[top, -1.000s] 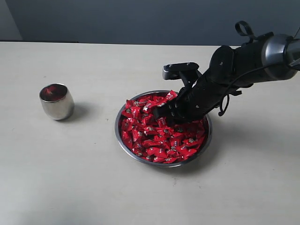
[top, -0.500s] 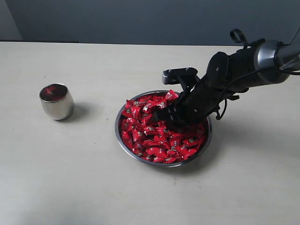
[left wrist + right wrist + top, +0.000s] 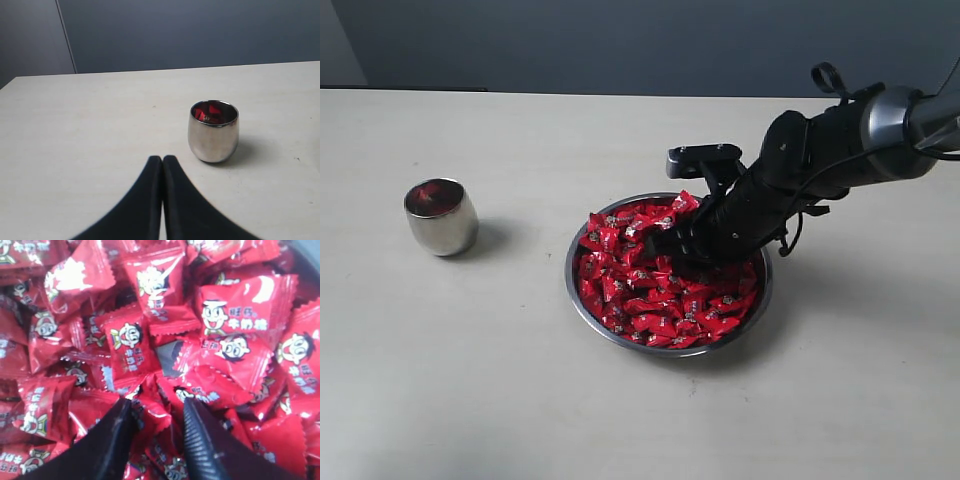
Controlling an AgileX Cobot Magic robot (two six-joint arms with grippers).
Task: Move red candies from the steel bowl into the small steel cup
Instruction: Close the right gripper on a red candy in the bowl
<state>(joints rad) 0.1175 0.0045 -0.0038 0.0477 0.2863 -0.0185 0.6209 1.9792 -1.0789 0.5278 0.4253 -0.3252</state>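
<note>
Now: one steel bowl (image 3: 571,297), dozens of red candies (image 3: 640,290), one small steel cup (image 3: 440,225); right gripper (image 3: 157,410) apart, left gripper (image 3: 162,162) together.

**A:** Exterior view: soft, even light, moderately bright. Small steel cup (image 3: 440,217) and steel bowl (image 3: 582,310) both drop blurry-edged shadows to the right on the desk (image 3: 470,390).

**B:** Glare?

**A:** Tiny highlights on the red candies (image 3: 645,295), nothing blown out. Right wrist view is worse: close-up, soft focus, white glare patches on wrappers, right fingers (image 3: 112,445) dark and smeared.

**B:** Left wrist?

**A:** Sharpest. Cup crisp, soft shadow to one side. Left fingers (image 3: 145,202) are a black silhouette, no surface detail. Wall (image 3: 200,30) behind is dim.
</note>
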